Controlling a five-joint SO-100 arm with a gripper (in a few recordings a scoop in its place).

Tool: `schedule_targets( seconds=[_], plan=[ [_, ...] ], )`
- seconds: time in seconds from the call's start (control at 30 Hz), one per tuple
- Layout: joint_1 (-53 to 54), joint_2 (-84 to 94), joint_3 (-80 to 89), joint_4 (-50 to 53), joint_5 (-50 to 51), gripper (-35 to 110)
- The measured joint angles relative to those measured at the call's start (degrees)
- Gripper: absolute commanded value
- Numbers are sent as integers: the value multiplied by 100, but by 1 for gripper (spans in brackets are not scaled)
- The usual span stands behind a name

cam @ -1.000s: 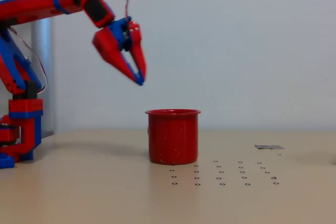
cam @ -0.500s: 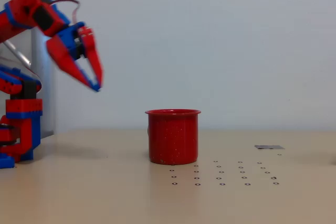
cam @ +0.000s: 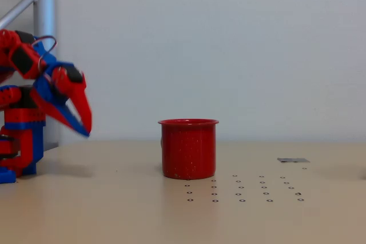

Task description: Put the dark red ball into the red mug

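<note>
One mug (cam: 189, 148) stands upright mid-table; the gripper (cam: 86, 130) hangs well left, jaws nearly together, apparently empty. Its ball probably lies inside the mug, hidden; task likely done.

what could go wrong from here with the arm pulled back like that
The dark red ball cannot be seen on the table, so it may sit inside the bright red speckled mug, but the mug's wall hides any proof. The red-and-blue gripper hangs low near the tan table; folding further might scrape its fingertips on the surface. The mug stands apart from the arm, so a knock looks unlikely.
</note>
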Motion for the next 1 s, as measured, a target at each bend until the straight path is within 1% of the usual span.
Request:
schedule_targets(
  seconds=[0.1, 0.2, 0.37, 0.57, 0.77, 1.0],
  plan=[
    [0, 26, 246, 62, 563, -2],
    [0, 26, 475, 0, 809, -2],
    [-18, 26, 1266, -396, 835, -2],
    [-202, 26, 1626, -554, 826, -2],
    [-422, 26, 1652, -554, 826, -2],
    [-431, 26, 1652, -554, 826, -2]
  ],
)
